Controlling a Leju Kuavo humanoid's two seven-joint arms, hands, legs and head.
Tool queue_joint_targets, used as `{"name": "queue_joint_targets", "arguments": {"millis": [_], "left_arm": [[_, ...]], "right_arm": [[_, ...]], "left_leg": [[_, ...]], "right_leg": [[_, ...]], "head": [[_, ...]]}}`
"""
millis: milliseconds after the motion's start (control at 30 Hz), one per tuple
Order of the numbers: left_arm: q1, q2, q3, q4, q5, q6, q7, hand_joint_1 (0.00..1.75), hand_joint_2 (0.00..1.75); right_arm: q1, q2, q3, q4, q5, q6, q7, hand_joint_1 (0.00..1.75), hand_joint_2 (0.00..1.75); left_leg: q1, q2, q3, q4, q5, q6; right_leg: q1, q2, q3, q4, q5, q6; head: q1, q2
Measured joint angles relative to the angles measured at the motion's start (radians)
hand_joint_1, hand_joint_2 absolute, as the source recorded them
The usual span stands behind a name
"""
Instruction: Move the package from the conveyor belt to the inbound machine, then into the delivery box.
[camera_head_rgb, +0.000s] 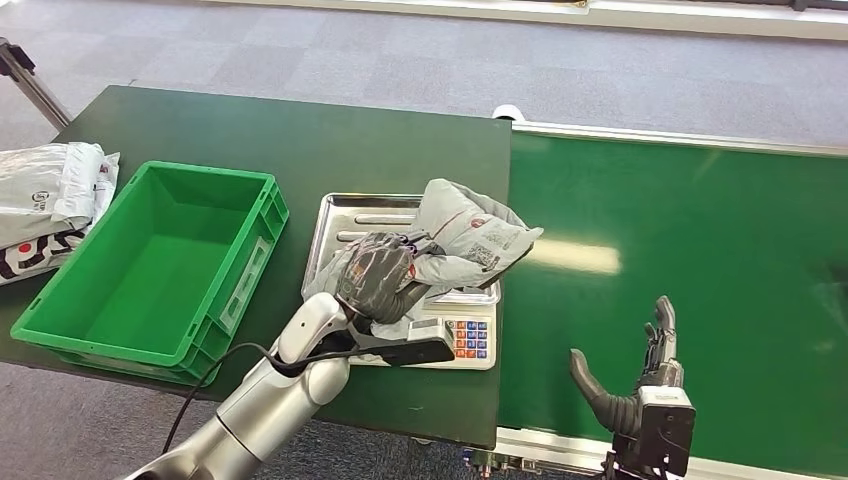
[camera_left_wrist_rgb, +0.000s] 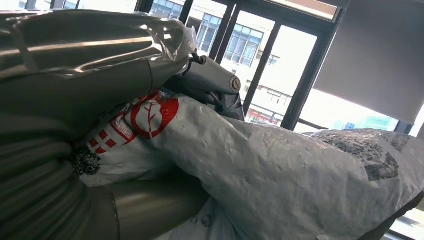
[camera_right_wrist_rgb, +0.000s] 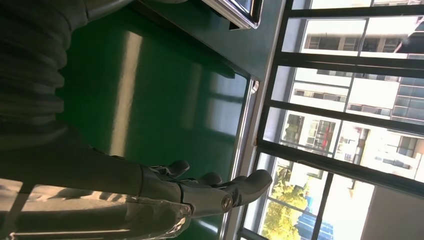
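Several grey plastic mailer bags (camera_head_rgb: 45, 200) lie at the far left of the dark green table (camera_head_rgb: 300, 140), beside the bright green plastic delivery crate (camera_head_rgb: 150, 265), which has nothing in it. Just right of the crate, the left hand (camera_head_rgb: 375, 275) wraps its fingers around the crumpled grey poly-bag package (camera_head_rgb: 470, 235), which is held above the steel tray of the weighing scale (camera_head_rgb: 350, 215). The bag's free end overhangs the tray toward the green conveyor belt (camera_head_rgb: 680, 250), so a loose grip on slick film could let it slide out during the carry, or the sagging tail could catch the crate's rim. Farther right, the right hand (camera_head_rgb: 640, 385) hovers over the belt, fingers spread, holding nothing.
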Motion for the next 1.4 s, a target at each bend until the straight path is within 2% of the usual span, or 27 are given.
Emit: {"name": "queue_joint_targets", "arguments": {"millis": [233,533,767,900,1033,1267,1400], "left_arm": [[0.023,0.003,-0.001,-0.044,-0.033,0.119,-0.039,1.75,1.75],[0.036,0.006,-0.001,-0.070,-0.043,0.146,-0.048,1.75,1.75],[0.019,0.018,0.008,-0.082,-0.144,0.326,-0.049,1.75,1.75],[-0.006,0.032,0.039,-0.089,-0.215,0.371,-0.017,1.75,1.75],[-0.014,0.048,0.106,-0.125,-0.311,0.376,-0.003,1.75,1.75],[-0.012,0.062,0.316,-0.225,-0.406,0.376,-0.067,1.75,1.75],[-0.008,0.065,0.406,-0.271,-0.454,0.376,-0.072,1.75,1.75]], "right_arm": [[0.006,-0.002,0.001,-0.001,-0.019,0.000,-0.009,0.00,1.75],[0.008,-0.006,0.001,-0.001,-0.023,-0.001,-0.012,0.00,1.75],[0.011,-0.013,0.001,-0.001,-0.056,-0.020,-0.018,0.00,1.75],[0.012,-0.024,0.001,-0.001,-0.078,-0.029,-0.019,0.00,1.75],[0.023,-0.037,0.004,-0.001,-0.094,-0.050,-0.021,0.00,1.75],[0.049,-0.056,0.015,-0.006,-0.104,-0.081,-0.022,0.00,1.75],[0.056,-0.063,0.018,-0.015,-0.105,-0.091,-0.022,0.00,1.75]], "left_leg": [[0.000,0.000,0.000,0.000,0.000,0.000],[0.000,0.000,0.000,0.000,0.000,0.000],[0.000,0.000,0.000,0.000,0.000,0.000],[0.000,0.000,0.000,0.000,0.000,0.000],[0.000,0.000,0.000,0.000,0.000,0.000],[0.000,0.000,-0.001,0.000,0.000,0.000],[0.000,0.000,-0.001,0.000,0.000,0.000]], "right_leg": [[0.000,0.000,0.000,0.000,0.000,0.000],[0.000,0.000,0.000,0.000,0.000,0.000],[0.000,0.000,0.000,0.000,0.000,0.000],[0.000,0.000,0.000,0.000,0.000,0.000],[0.000,0.000,0.000,0.000,0.000,0.000],[0.000,0.000,-0.001,0.000,0.000,0.000],[0.000,0.000,-0.001,0.000,0.000,0.000]], "head": [[0.000,0.000],[0.000,0.000],[0.000,0.000],[0.000,0.000],[0.000,0.000],[0.000,0.000],[0.000,0.000]]}}
